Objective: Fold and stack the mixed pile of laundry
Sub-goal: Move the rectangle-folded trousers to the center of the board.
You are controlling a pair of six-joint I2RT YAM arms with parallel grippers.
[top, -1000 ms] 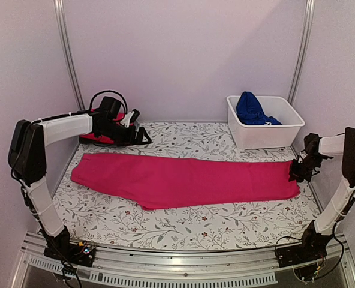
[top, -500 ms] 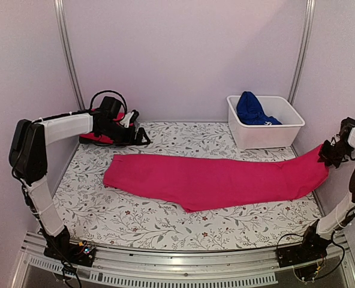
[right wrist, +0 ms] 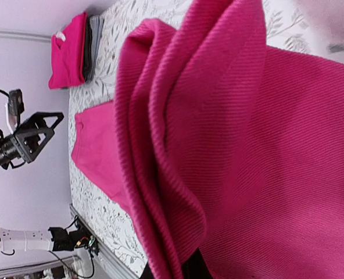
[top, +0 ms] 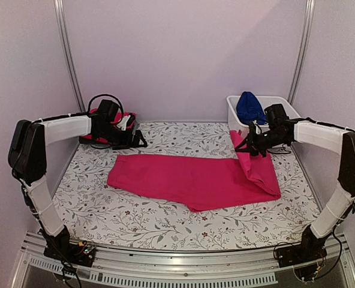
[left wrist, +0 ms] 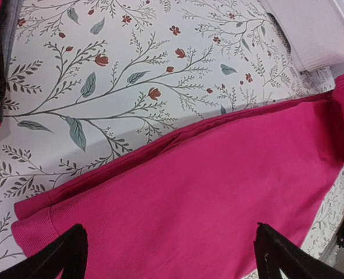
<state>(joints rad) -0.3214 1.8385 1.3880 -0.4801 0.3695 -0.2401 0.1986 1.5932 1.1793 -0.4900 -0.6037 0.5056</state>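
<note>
Right hand (top: 248,146) is pinching magenta garment (top: 189,180) end, holding it folded over; left hand (top: 137,138) is hovering, spread wide.

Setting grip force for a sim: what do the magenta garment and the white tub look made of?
Magenta garment: soft matte knit or twill cloth; fine diagonal ribs show and it drapes in folds. White tub: rigid, smooth plastic by its look; straight walls, even rim.

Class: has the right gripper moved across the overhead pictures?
Yes. The right gripper swung leftward, from off the white tub's right corner to its left front, folding the magenta garment over.
</note>
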